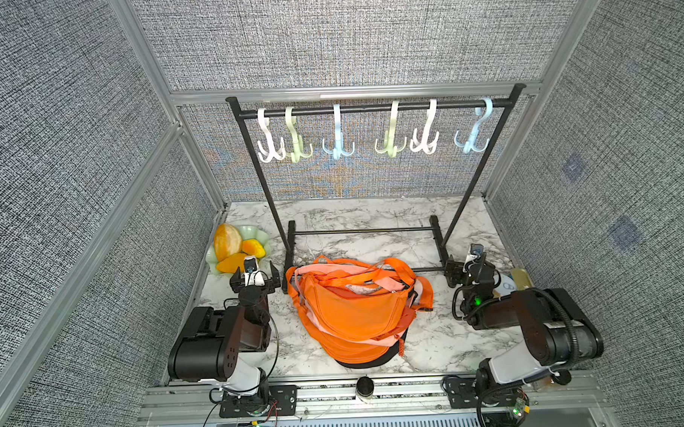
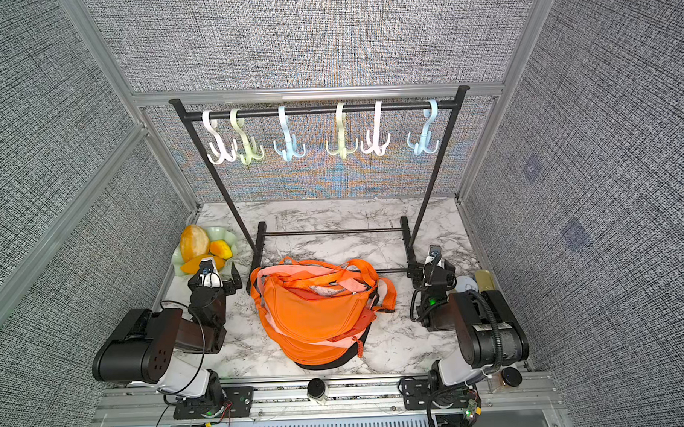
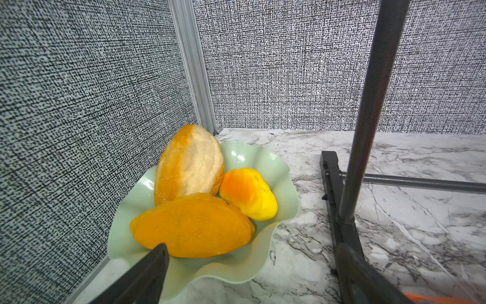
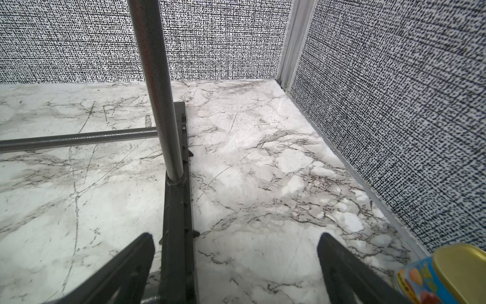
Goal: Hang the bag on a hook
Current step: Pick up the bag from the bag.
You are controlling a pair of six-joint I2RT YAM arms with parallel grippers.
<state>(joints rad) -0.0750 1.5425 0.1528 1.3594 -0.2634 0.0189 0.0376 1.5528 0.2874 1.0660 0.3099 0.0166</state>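
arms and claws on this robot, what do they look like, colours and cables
Both are mostly black, boxy segments with a white rounded joint near each base. The left arm has a thin black cable looping beside it; the right arm carries a thick ribbed black hose. The left claw and right claw each have two dark wedge-shaped fingers.

You see an orange-and-pink bag (image 1: 351, 312), a black rack (image 1: 368, 109), pastel hooks (image 1: 336, 128) — white, green, blue — and a white, grey-veined marble-pattern table (image 1: 454, 335).
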